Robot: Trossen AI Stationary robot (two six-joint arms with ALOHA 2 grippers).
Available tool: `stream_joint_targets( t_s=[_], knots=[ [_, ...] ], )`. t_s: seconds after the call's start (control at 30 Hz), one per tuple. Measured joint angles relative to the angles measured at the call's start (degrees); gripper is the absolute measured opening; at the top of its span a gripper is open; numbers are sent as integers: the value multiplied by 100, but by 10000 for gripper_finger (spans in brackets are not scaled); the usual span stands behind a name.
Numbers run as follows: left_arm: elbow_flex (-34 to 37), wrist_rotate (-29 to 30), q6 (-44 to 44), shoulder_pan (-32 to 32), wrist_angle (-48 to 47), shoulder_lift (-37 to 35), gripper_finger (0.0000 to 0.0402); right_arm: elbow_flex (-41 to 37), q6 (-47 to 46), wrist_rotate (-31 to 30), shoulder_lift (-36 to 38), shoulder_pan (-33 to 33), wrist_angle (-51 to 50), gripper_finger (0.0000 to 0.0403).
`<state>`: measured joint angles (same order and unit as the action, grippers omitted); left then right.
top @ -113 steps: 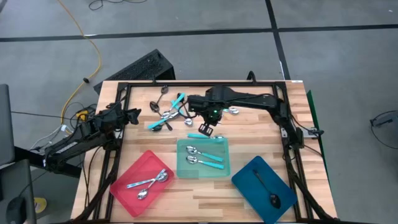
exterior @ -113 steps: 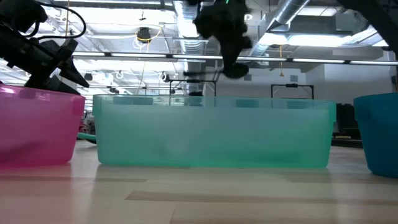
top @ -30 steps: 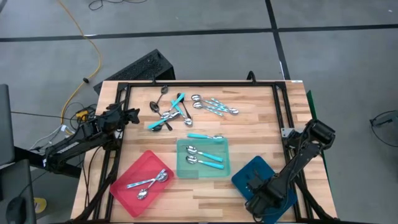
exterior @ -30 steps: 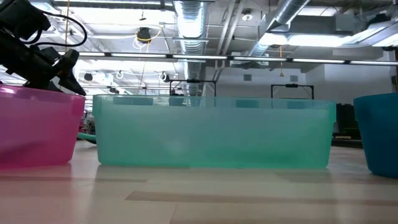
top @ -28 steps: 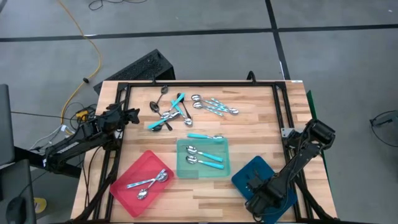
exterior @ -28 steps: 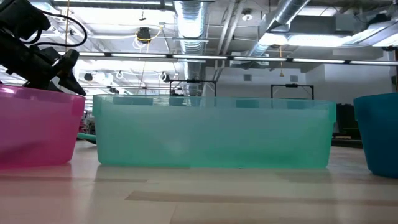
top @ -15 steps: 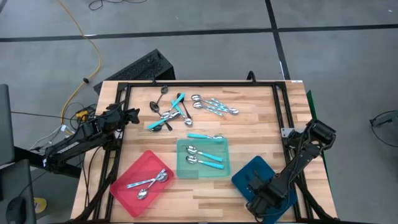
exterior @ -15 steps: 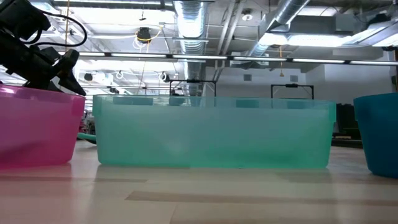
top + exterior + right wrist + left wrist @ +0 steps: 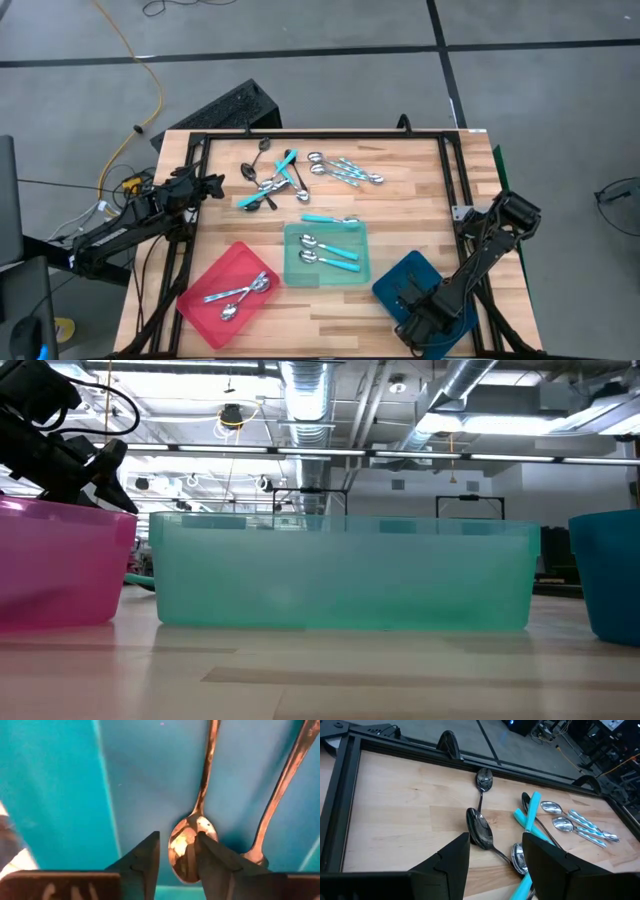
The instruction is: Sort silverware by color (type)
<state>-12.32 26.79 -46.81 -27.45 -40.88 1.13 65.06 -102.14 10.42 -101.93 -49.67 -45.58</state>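
Right gripper (image 9: 175,852): lowered into the blue tray (image 9: 400,283); fingers parted around the bowl of a dark spoon (image 9: 192,837) lying on the tray floor, a second dark spoon (image 9: 280,790) beside it. Left gripper (image 9: 495,847): fingers spread, nothing held, parked at the table's left edge. Red tray (image 9: 215,285): spoons with blue-and-white patterned handles were contained. Teal tray (image 9: 295,272): turquoise-handled spoons (image 9: 328,252) were contained; another (image 9: 330,218) just beyond its rim. Unsorted spoons (image 9: 275,178) were left on the far tabletop.
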Motion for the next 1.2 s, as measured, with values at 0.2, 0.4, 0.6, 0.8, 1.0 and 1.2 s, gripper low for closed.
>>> stream_joint_targets(
  t_s=[0.2, 0.4, 0.6, 0.8, 1.0, 1.2],
  knots=[
    [0, -1, 0, 1, 0, -1, 167, 2, 167, -225, 628, 118, -526, 182],
    [0, -1, 0, 0, 0, -1, 167, 2, 711, -812, 1630, 475, -1558, 186],
    [0, -2, 2, 1, 0, 0, 167, 2, 1831, -1984, 2578, 1452, -2056, 184],
    [0, -52, 2, -1, 1, -1, 167, 2, 3706, -2413, 2983, 2994, -1929, 188],
    [0, -81, 0, -1, 0, 0, 167, 13, 5824, -2409, 2845, 4611, -1666, 188],
    [0, -79, -90, 0, 1, -1, 167, 12, 7317, -2391, 2571, 6072, -1179, 188]
  ],
)
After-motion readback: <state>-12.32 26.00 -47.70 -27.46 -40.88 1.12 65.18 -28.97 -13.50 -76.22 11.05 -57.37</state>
